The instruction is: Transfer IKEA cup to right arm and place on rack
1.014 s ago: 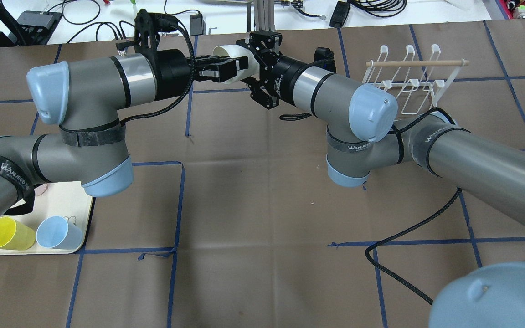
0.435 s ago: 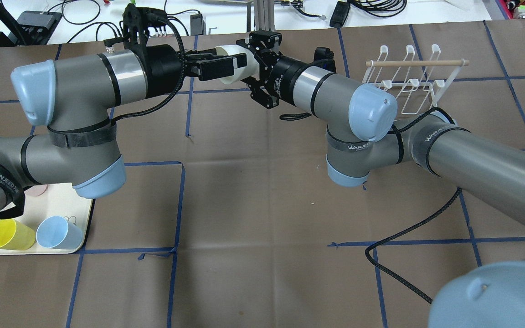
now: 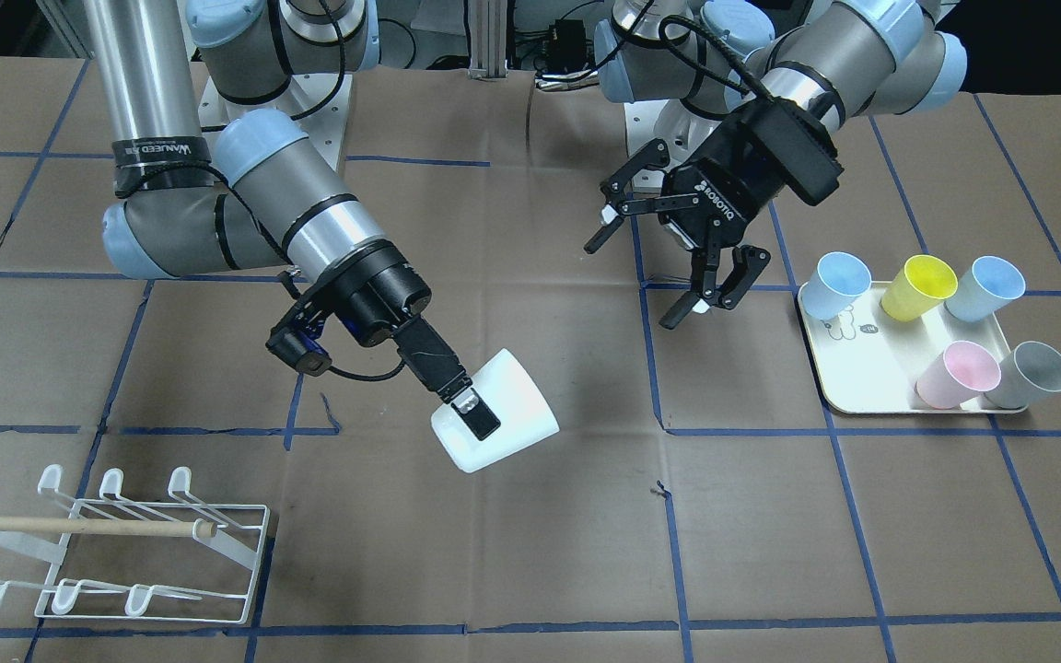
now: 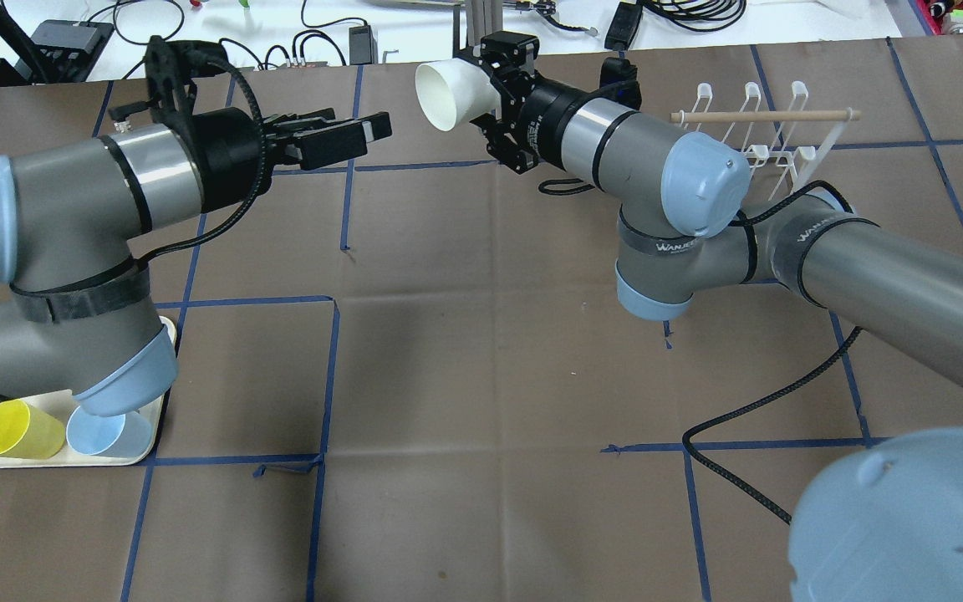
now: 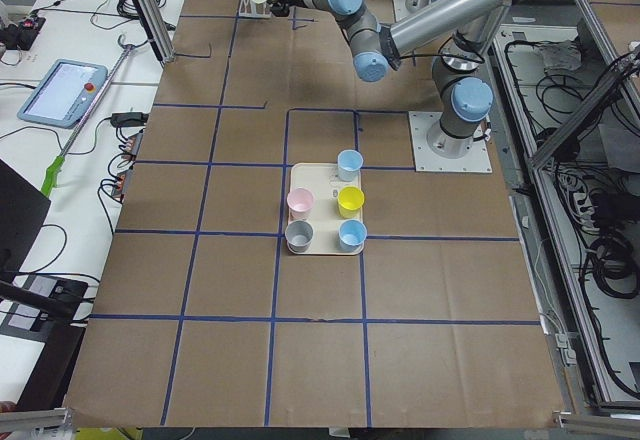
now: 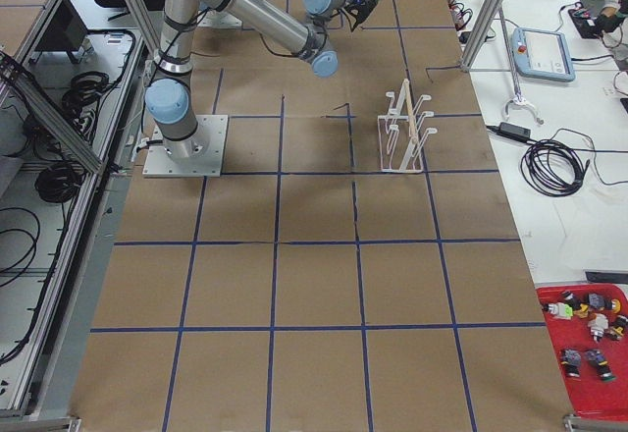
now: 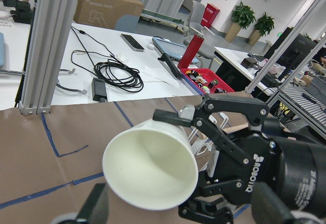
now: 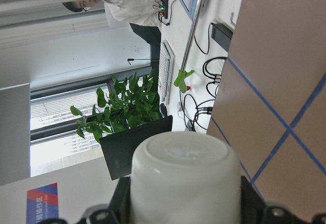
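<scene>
Pulling back leftward since a second ago, the left gripper (image 3: 632, 284) has let go; its jaws stand spread and empty. The white cup (image 4: 448, 94) hangs in the air with its mouth toward that gripper, now pinched only by the right gripper (image 3: 484, 419). The rack (image 4: 761, 116) stands farther right. Brown paper with blue tape lines covers the table (image 4: 481, 376). A tray (image 3: 848, 391) of coloured cups sits at its left, and cables (image 4: 155, 17) lie on the white bench beyond.

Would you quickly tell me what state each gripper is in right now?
Left gripper: open, holding nothing.
Right gripper: closed on the white cup.
</scene>
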`<act>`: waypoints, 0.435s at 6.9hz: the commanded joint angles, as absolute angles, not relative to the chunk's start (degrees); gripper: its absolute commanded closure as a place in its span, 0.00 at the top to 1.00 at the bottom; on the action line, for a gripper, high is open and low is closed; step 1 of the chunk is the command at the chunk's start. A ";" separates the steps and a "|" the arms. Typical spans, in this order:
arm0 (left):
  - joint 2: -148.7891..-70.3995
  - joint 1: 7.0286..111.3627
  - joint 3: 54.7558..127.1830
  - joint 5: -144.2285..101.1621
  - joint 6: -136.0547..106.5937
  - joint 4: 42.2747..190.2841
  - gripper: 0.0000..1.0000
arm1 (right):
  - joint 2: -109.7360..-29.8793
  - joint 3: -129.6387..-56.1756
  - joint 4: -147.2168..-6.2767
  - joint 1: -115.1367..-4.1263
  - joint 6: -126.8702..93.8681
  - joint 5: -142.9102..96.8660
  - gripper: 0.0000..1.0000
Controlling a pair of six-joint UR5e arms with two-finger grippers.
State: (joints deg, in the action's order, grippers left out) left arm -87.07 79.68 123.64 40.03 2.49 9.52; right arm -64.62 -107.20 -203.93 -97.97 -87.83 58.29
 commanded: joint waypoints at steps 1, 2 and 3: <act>-84.03 76.73 124.02 43.73 2.55 16.05 0.99 | -64.42 -106.35 -204.08 -94.58 -63.48 59.06 0.46; -85.94 77.16 120.97 52.64 2.11 18.78 0.99 | -64.25 -105.91 -204.17 -93.09 -54.58 60.63 0.41; -86.65 77.34 115.28 55.34 0.54 30.12 0.99 | -63.90 -105.47 -204.43 -91.51 -45.27 64.91 0.41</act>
